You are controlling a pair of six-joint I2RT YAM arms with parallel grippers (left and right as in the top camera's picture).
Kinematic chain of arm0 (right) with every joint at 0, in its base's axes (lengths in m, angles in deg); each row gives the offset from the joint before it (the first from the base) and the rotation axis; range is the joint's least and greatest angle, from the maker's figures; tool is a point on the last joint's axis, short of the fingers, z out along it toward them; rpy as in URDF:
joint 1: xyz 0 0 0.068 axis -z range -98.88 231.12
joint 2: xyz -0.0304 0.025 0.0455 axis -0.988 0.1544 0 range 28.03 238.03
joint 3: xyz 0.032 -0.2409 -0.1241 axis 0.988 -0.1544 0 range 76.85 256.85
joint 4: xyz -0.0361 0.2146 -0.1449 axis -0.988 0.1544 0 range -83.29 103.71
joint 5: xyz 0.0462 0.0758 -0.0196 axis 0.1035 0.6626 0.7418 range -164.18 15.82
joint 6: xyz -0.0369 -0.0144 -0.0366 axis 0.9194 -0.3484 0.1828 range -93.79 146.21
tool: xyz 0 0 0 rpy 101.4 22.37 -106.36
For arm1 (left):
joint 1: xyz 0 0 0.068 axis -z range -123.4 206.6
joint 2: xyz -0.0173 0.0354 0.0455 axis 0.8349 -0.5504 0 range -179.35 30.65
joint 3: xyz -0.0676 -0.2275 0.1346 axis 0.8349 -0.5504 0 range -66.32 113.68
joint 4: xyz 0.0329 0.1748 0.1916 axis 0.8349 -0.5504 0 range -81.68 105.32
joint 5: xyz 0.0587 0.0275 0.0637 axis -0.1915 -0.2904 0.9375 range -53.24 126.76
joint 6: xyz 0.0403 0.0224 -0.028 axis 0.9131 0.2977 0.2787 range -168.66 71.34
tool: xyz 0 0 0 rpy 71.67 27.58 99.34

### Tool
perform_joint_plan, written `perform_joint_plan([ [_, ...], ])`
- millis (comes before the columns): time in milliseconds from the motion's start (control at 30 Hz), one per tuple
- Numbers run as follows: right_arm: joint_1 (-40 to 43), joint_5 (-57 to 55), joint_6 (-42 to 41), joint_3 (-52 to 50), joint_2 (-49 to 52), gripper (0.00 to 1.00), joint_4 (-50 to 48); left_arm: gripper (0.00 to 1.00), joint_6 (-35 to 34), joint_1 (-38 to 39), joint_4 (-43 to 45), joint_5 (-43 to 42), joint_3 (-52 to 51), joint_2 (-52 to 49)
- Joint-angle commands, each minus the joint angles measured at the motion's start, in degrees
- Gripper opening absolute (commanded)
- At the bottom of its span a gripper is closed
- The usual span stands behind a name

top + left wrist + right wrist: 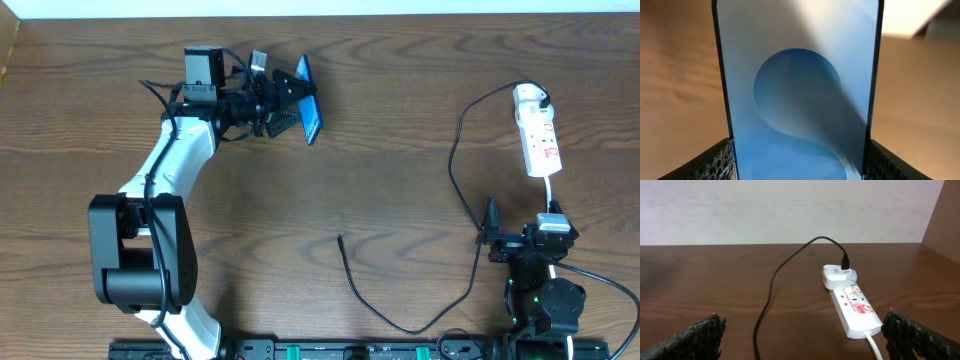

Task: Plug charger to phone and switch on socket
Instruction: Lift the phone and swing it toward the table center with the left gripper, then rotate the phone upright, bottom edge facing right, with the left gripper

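My left gripper (284, 106) is shut on the phone (311, 111), gripping its two long edges and holding it raised over the far middle of the table. In the left wrist view the phone's blue screen (795, 90) fills the frame between the two fingers (715, 161). The white socket (537, 130) lies at the far right with a white plug block at its far end. From there the black charger (458, 170) loops across the table to its free tip (341, 239) near the middle front. My right gripper (520, 232) stands open just short of the socket (852, 307), nothing between its fingers (692, 339).
A white cord (551, 190) runs from the socket's near end toward my right arm. The charger (771, 285) lies on the wood left of the socket in the right wrist view. A pale wall (790, 210) rises behind the table's far edge.
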Motion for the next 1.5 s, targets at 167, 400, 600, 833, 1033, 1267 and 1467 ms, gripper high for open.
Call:
perform_joint_plan([
  [167,-0.28,0.13,0.44,-0.07,-0.02,0.99,0.24,0.07,-29.33,-0.13,3.74,-3.1,0.5,1.27],
  [400,-0.28,0.13,0.44,-0.07,-0.02,0.99,0.24,0.07,-43.54,-0.13,3.74,-6.03,0.5,1.27],
  [600,-0.28,0.13,0.44,-0.07,-0.02,0.99,0.24,0.07,-55.36,-0.72,3.76,-12.55,0.48,1.27],
  [833,-0.28,0.13,0.44,-0.07,-0.02,0.99,0.24,0.08,-56.68,-1.05,3.76,-13.22,0.48,1.27],
  [1033,-0.28,0.13,0.44,-0.07,-0.02,0.99,0.24,0.07,-56.68,-1.05,3.74,-14.86,0.48,1.27],
  [1267,-0.28,0.13,0.44,-0.07,-0.02,0.99,0.24,0.07,-56.68,-1.05,3.74,-14.86,0.48,1.27],
  [1467,-0.28,0.13,0.44,-0.07,-0.02,0.99,0.24,0.07,-56.65,-1.05,3.76,-14.86,0.48,1.27],
])
